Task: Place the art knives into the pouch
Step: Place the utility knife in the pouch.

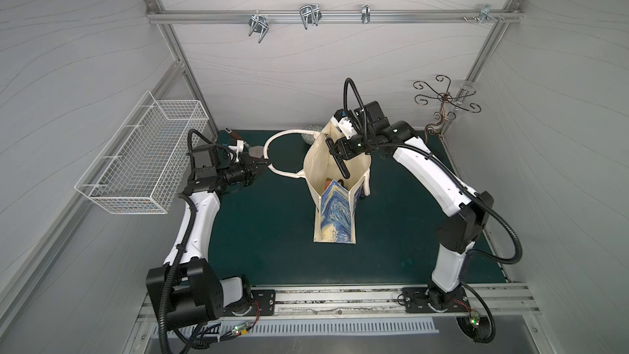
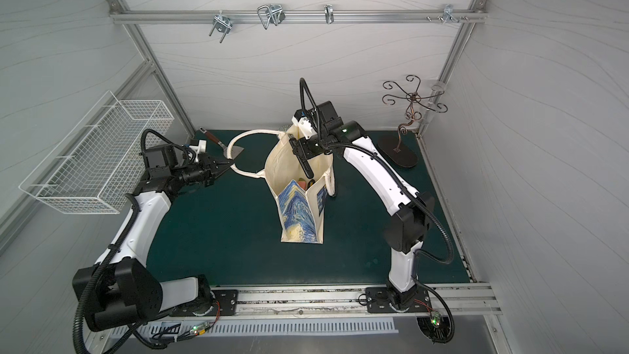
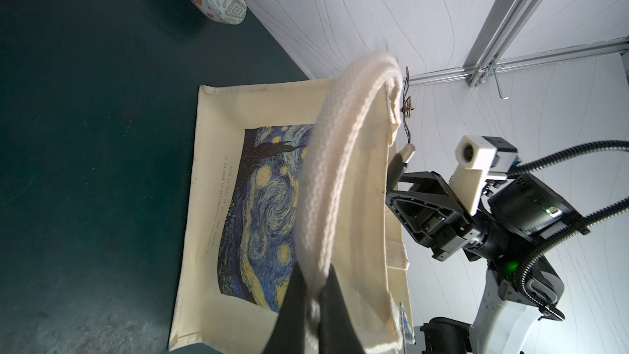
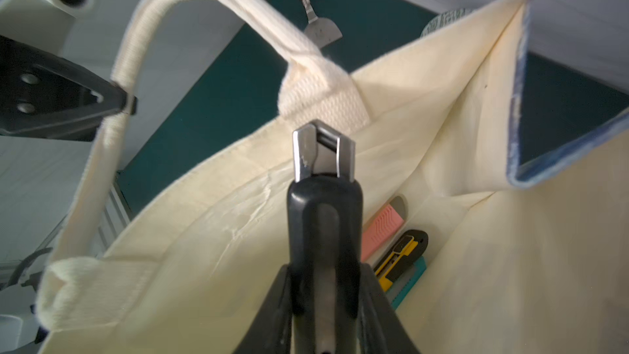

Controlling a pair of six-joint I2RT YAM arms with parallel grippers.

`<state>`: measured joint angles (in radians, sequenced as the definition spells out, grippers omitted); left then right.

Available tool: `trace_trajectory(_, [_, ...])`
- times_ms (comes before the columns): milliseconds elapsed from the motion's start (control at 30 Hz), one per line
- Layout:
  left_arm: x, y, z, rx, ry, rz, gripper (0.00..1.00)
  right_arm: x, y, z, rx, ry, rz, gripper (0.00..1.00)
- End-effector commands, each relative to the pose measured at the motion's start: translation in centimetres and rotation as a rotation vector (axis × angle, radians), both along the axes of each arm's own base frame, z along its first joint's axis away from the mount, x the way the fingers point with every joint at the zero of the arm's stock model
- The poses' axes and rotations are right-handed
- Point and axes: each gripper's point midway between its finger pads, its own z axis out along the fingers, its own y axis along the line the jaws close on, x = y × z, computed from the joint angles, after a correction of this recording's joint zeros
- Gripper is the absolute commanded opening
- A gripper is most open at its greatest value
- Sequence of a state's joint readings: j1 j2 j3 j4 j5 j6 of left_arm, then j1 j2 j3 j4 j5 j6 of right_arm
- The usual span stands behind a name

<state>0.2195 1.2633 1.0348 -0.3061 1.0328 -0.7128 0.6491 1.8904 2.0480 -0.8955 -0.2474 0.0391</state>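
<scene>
The handle point(image 3: 326, 165) of the pouch point(image 1: 315, 165) is pinched by closed left jaws; the art knife point(image 4: 323, 212) is clamped by right jaws, above cutters point(image 4: 400, 253) inside.

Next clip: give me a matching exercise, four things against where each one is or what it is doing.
1 left gripper
2 right gripper
3 scraper
4 basket

A hangs by the side wall
B shut on the pouch handle
C lies on the mat, back corner
D holds the art knife at the pouch mouth

Pairs: 1-B, 2-D, 3-C, 4-A
</scene>
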Motion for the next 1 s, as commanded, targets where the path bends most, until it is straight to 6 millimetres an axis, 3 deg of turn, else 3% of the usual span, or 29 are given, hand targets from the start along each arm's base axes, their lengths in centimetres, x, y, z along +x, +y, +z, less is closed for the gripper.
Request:
trace_trajectory(0, [0.0,-0.3,2.3,0.01,-0.079,-0.023,0.0,-0.2,-0.9,-1.9,-0.134,0.025,0.021,0.01])
trace_trajectory(300, [0.0,-0.3,2.4,0.013,-0.078,-0.024,0.0,-1.3,-2.9,-7.8,-0.374,0.126,0.009,0.0])
trace_trajectory(500, [0.1,-0.3,2.6,0.009,-0.083,-0.022,0.0,-2.8,-2.8,-10.4,-0.45,0.158,0.056,0.0])
trace_trajectory(667, [0.1,-0.3,2.9,0.008,-0.088,-0.021,0.0,-3.0,-2.6,-12.5,-0.501,0.226,0.087,0.0])
trace_trajectory(967, [0.2,-0.4,3.1,0.004,-0.092,-0.031,0.0,-2.8,-3.2,-17.8,-0.631,0.335,0.108,0.0])
